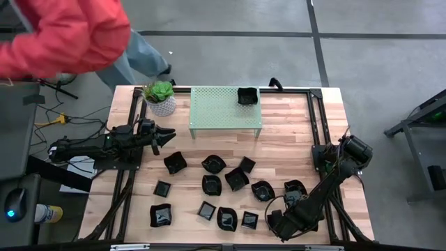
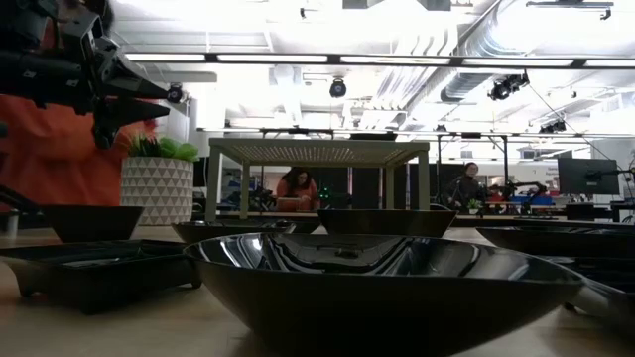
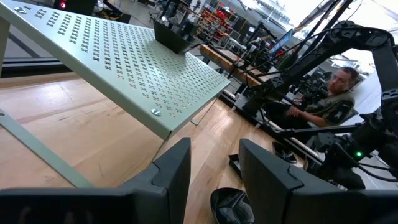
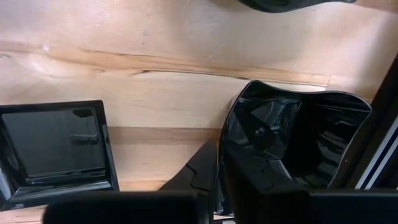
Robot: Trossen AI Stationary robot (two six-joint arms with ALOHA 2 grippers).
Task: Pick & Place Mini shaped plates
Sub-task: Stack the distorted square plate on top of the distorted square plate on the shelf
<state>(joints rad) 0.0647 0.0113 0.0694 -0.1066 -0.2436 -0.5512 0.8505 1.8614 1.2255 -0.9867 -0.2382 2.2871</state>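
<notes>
nearest dish: wide glossy black dish (image 2: 382, 288) fills the foreground of the low view, sitting on the wooden table (image 1: 286, 150).
right gripper (image 1: 279, 222): low at the table's front right; its fingers (image 4: 205, 171) pinch the rim of a wavy black dish (image 4: 292, 140).
square dish (image 4: 56, 149): lies flat on the wood just beside the gripped one.
left gripper (image 1: 167, 132): raised over the table's left side, fingers (image 3: 171, 174) partly apart, holding nothing.
other dishes: about a dozen black plates (image 1: 212, 164) scattered across the table's front half.
rack: pale green perforated stand (image 1: 224, 108) at the back, one black dish (image 1: 247, 95) on top.
plant: green plant in white pot (image 1: 162, 97) beside the rack.
person: red sleeve (image 1: 63, 31) past the back left corner.
</notes>
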